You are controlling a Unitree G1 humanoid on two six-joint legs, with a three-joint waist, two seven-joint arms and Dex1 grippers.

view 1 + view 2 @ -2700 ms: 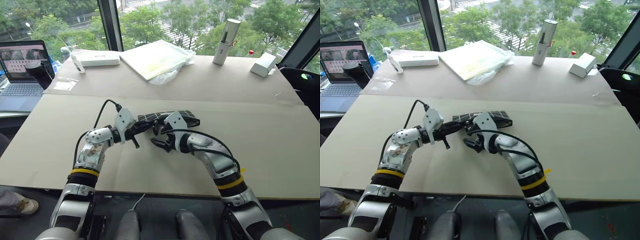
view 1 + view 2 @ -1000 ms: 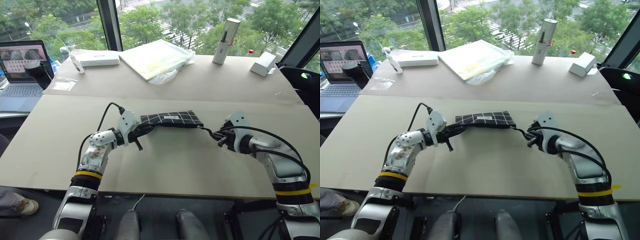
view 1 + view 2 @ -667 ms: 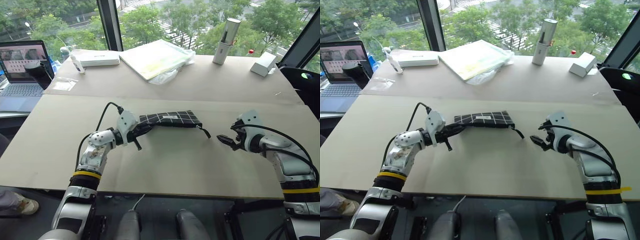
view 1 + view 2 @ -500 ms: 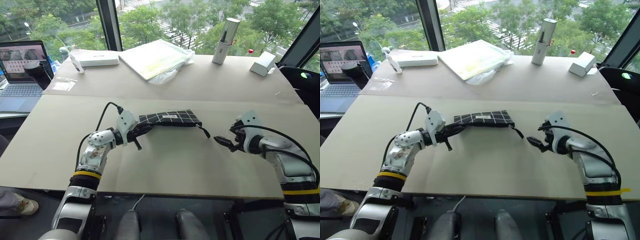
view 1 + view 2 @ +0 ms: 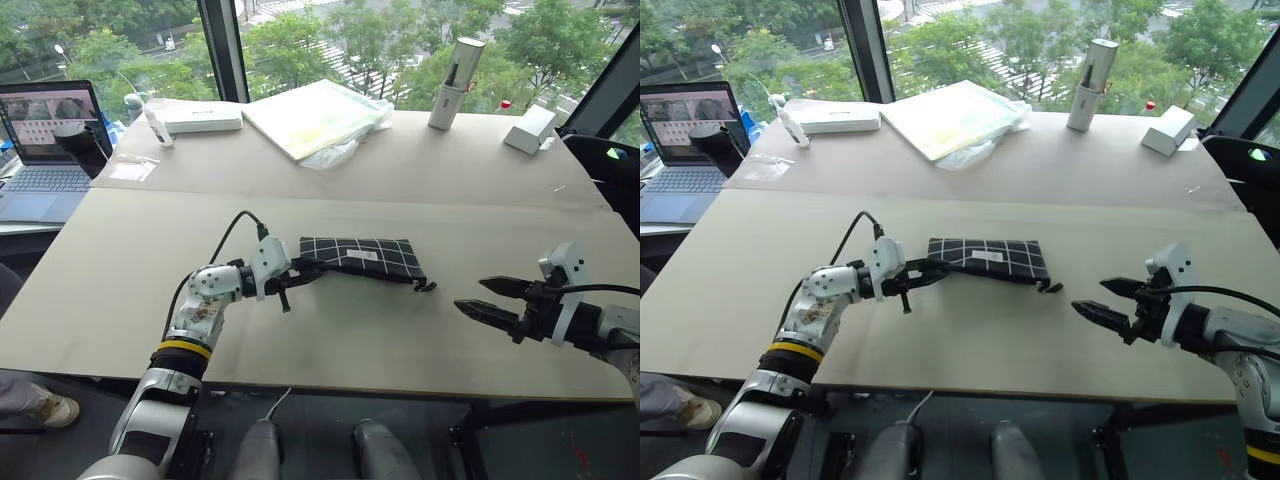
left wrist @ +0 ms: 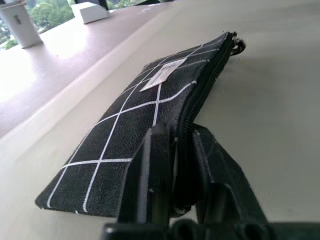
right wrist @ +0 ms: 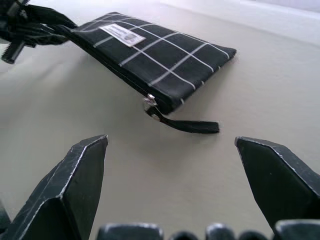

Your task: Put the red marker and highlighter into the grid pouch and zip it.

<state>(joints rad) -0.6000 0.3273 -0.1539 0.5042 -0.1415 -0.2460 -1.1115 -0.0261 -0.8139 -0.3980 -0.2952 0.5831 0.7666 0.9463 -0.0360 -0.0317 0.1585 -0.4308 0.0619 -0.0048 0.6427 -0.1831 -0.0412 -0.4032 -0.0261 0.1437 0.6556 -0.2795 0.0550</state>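
Note:
The grid pouch [image 5: 365,255] lies tilted on the tan table, its zipper drawn to the right end. Its black pull strap [image 7: 192,126] rests on the table there. My left gripper [image 5: 300,270] is at the pouch's left end, slightly open. Its fingers [image 6: 157,150] stand on either side of the zipper edge, close against the fabric. My right gripper [image 5: 470,294] hovers to the right of the pouch, wide open and empty, pointing at the strap from a short distance. The red marker and the highlighter are hidden from view.
A laptop [image 5: 45,130] stands at the far left. Along the back are a white box [image 5: 200,117], a plastic-wrapped stack of sheets [image 5: 315,115], a silver cylinder [image 5: 447,70] and a small white box [image 5: 530,128]. A seam crosses the table behind the pouch.
My right gripper let go of the pull strap, opened wide and drew back to the right. The pouch shifted right and stayed tilted. My left gripper followed it and loosened.

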